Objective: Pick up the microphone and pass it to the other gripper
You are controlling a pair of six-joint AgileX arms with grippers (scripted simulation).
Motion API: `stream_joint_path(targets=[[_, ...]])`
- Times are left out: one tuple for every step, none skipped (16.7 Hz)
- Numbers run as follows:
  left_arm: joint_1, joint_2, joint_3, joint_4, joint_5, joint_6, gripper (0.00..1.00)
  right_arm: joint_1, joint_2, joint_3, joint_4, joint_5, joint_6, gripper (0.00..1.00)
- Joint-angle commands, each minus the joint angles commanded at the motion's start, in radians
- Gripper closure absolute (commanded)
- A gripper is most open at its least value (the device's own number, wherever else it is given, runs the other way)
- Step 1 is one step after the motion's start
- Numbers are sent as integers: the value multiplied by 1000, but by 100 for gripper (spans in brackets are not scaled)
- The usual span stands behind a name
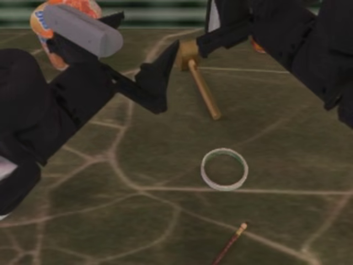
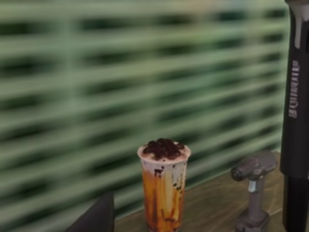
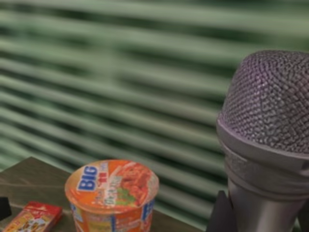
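top view: left gripper [image 1: 157, 83] and right gripper [image 1: 201, 47] close together above the wooden mallet [image 1: 201, 83]
microphone [image 3: 265, 145]: held upright, fills the right side of the right wrist view
grip: cannot tell which gripper clasps it

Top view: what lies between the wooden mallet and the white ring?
Nothing. In the top view, the table between the wooden mallet and the white ring is bare.
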Motion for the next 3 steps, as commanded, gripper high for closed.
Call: stream_joint_path(targets=[[4, -24, -23, -4, 4, 0, 0, -11, -11, -10, 0, -10, -1, 100], [7, -37, -36, -7, 6, -1, 0, -17, -17, -16, 1, -17, -2, 100], [7, -41, -38, -7, 6, -1, 0, -18, -19, -17, 1, -18, -2, 100]])
